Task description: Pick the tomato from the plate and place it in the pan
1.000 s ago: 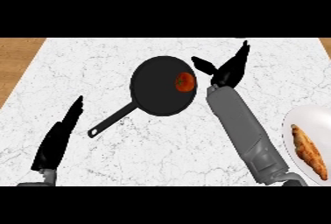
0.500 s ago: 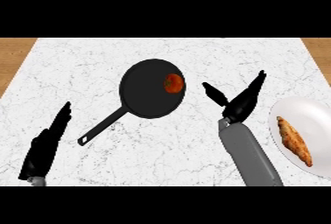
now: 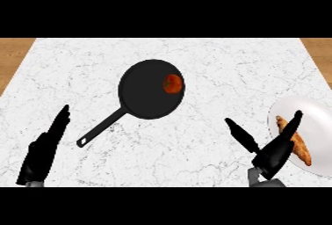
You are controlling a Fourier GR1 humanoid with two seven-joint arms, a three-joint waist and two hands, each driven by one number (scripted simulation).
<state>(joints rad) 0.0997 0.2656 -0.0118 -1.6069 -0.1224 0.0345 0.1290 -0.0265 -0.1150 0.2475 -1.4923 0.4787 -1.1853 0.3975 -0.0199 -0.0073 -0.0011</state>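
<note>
One tomato (image 3: 172, 83), one pan (image 3: 152, 89), one plate (image 3: 304, 127) and two hands are counted. The tomato is seen inside the pan, at its right side close to the rim; it is round, red-orange with a darker patch on top. The pan is black, round, with a long handle (image 3: 100, 129) angled down-left toward the left hand (image 3: 44, 151). The plate is white and is cut by the right edge of the view; one brown, elongated pastry (image 3: 299, 145) lies on it (kind cannot be told). The right hand (image 3: 276, 151) is shown at lower right, fingers (image 3: 290, 127) straight and spread from the thumb, tips overlapping the plate's left part, nothing held. The left hand is rested at lower left, fingers straight and together, empty. The bench (image 3: 214, 61) is white marble with grey veins; wood strips (image 3: 13, 52) are visible at both upper corners.
</note>
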